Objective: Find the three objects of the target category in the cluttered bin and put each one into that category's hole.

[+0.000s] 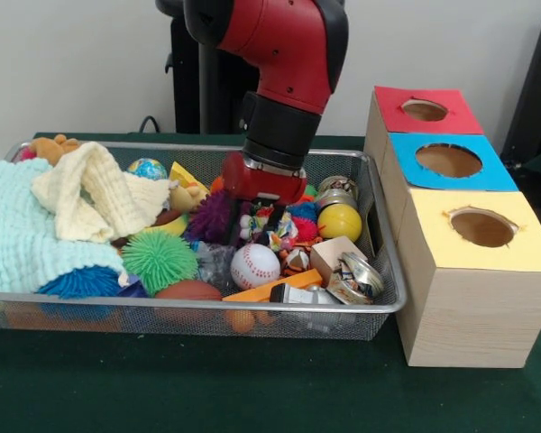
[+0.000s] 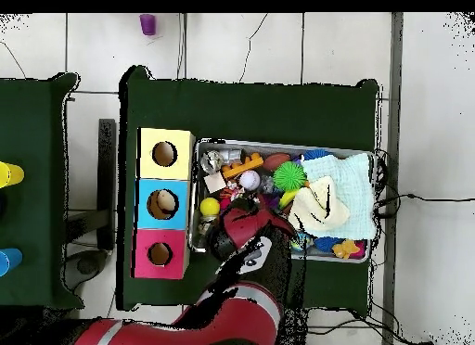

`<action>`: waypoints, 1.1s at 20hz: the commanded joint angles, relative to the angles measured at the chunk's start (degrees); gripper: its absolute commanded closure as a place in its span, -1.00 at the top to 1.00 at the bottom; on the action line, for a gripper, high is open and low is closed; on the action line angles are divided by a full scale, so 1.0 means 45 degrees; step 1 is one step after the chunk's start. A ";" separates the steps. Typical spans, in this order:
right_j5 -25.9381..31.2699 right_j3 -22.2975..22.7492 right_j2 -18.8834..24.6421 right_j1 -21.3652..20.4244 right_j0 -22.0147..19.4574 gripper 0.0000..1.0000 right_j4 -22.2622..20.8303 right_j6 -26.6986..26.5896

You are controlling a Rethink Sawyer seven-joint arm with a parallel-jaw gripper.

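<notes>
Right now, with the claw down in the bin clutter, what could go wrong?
1. The claw sits among tightly packed toys, so it may snag the purple spiky ball or another neighbour.
2. The cloths cover the bin's other end and may hide targets.
3. The baseball could roll if nudged.

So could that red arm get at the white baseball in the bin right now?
Probably yes. The baseball lies on top of the clutter, uncovered, just in front of the gripper, which is already down among the toys beside it. Its fingers are open.
</notes>
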 commanded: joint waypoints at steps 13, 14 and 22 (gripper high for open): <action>0.2294 -0.0924 0.0517 -0.0758 0.0541 1.00 -0.0651 0.0185; 0.2447 -0.0841 0.0450 -0.0926 0.0612 1.00 -0.0656 0.0155; 0.2547 -0.0935 0.0169 -0.1055 0.0701 1.00 -0.0909 0.0198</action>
